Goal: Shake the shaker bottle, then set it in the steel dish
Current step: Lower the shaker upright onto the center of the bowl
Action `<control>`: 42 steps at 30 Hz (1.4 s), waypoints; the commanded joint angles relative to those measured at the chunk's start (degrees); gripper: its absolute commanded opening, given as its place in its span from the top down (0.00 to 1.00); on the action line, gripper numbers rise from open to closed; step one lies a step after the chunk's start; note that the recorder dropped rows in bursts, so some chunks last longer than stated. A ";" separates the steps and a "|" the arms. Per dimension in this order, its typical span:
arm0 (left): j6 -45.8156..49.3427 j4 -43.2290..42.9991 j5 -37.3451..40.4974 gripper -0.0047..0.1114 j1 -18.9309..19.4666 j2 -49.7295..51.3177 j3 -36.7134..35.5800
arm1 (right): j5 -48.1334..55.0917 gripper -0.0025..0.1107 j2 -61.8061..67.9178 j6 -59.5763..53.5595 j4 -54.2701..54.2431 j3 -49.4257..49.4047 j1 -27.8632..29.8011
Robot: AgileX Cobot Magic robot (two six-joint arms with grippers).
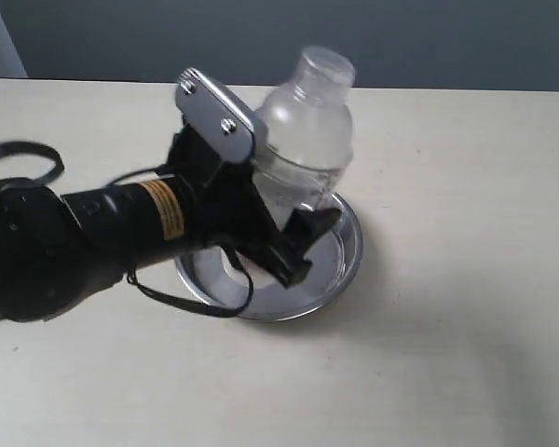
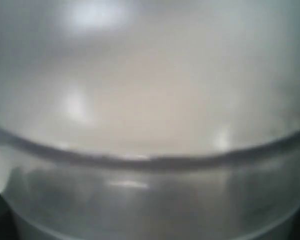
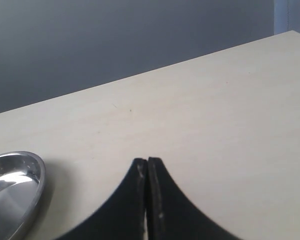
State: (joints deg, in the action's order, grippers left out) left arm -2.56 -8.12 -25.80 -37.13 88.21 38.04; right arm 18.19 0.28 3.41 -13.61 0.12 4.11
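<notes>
The clear shaker bottle (image 1: 303, 140) is over the steel dish (image 1: 334, 268), its base hidden, so contact cannot be told. Its long axis is near upright, with the cap leaning toward 1 o'clock. The left gripper (image 1: 298, 233) reaches in from 8 o'clock and is clamped round the bottle's lower body. The right gripper (image 3: 148, 170) — fingers pressed together, empty — waits farther off, beside the dish.

Soft even light, faint shadows, glints on the steel dish (image 1: 340, 263), left wrist view all blur.
</notes>
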 commanded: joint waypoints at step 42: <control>2.56 15.11 -24.82 0.96 -1.82 6.11 -3.93 | -0.55 0.98 -0.28 -0.16 -0.20 -0.12 -0.11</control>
State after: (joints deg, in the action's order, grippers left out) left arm 1.08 6.24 -43.70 -38.77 93.03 35.08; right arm 18.19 0.28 3.41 -13.94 0.12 4.11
